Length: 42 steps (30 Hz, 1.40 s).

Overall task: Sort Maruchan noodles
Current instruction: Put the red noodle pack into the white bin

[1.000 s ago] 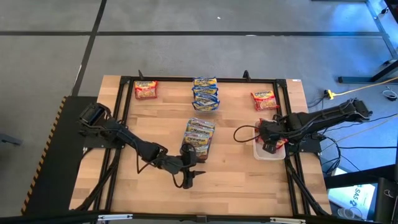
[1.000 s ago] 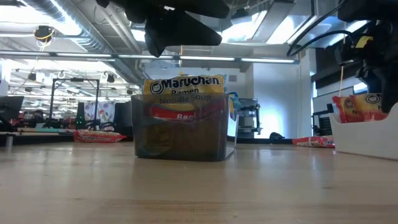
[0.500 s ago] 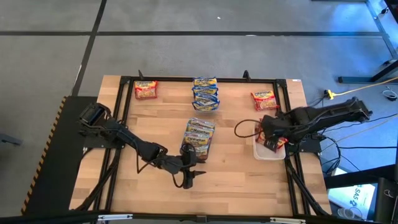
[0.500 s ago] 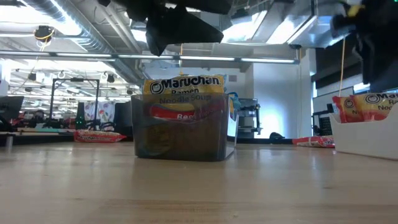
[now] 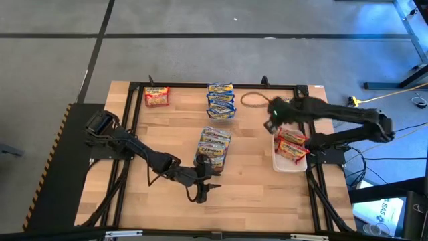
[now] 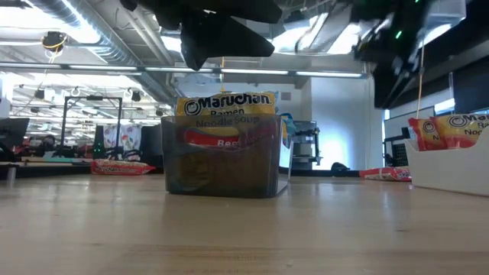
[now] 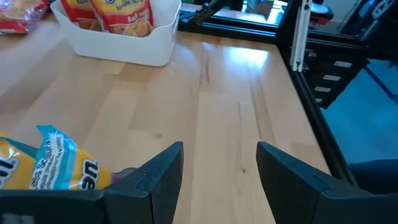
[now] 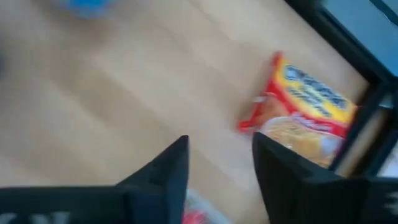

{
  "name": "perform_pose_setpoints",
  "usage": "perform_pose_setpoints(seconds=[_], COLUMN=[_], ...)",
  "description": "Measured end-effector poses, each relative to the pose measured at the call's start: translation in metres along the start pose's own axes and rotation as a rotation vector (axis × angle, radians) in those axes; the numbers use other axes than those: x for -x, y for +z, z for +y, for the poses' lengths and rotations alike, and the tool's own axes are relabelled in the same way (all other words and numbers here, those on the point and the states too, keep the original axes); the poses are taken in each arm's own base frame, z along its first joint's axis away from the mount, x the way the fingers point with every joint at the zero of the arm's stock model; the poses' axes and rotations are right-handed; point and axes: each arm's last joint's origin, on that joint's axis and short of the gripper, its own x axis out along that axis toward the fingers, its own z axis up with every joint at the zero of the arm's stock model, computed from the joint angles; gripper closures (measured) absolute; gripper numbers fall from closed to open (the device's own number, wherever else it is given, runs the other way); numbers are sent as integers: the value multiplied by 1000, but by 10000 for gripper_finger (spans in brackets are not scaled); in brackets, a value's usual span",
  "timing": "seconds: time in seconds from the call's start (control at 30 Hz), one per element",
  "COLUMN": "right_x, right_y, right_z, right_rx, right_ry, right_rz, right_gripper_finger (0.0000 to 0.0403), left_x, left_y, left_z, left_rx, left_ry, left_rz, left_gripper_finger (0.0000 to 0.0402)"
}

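We see the noodle packets spread over the counter, and we place them by the dark mesh basket at its middle. That basket holds several blue-accented packets standing on edge. Just beyond the basket, toward the far edge, lies a short stack of blue-accented packets. To the far left of the basket, near the corner, one red-orange packet lies flat. To the basket's right, a white tub at the counter's edge holds two red-orange packets.

The right claw hangs above the counter beyond the tub, to the far right of the basket. Its wrist view shows its fingers apart with nothing between them, and a loose red-orange packet lying on the wood near the frame rail.

The left claw sits on the near side of the basket, close to it. Its fingers stand apart and hold nothing; a blue-accented packet shows beside them.
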Motion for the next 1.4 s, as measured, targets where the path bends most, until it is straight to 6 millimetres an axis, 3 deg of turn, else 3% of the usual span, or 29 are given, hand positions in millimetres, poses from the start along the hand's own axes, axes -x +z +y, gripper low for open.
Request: perform_pose_setpoints(seconds=[0.17,0.33,0.5,0.67,0.97,1.2,1.4], right_x=[-46,-89,-125,-151,-167,-162,-158], right_y=[30,46,49,42,47,60,59], right_z=[-41,-83,-109,-122,-114,-86,-51], right_rx=[-54,-144,-233,-257,-227,-190,-91], right_ry=[-92,-135,-155,-211,-173,7,76], right_rz=[115,205,281,388,367,321,320], right_gripper_finger=[322,389,393,399,398,398,397], left_x=[-1,-1,-1,-1,-1,-2,-1], left_y=[1,0,0,0,0,1,1], left_z=[2,2,2,2,2,4,3], left_rx=[-23,-29,-51,-51,-52,-51,-49], left_ry=[-1,-2,-1,-1,-1,5,3], left_rz=[4,5,6,6,6,5,6], left_gripper_finger=[205,205,205,205,205,205,205])
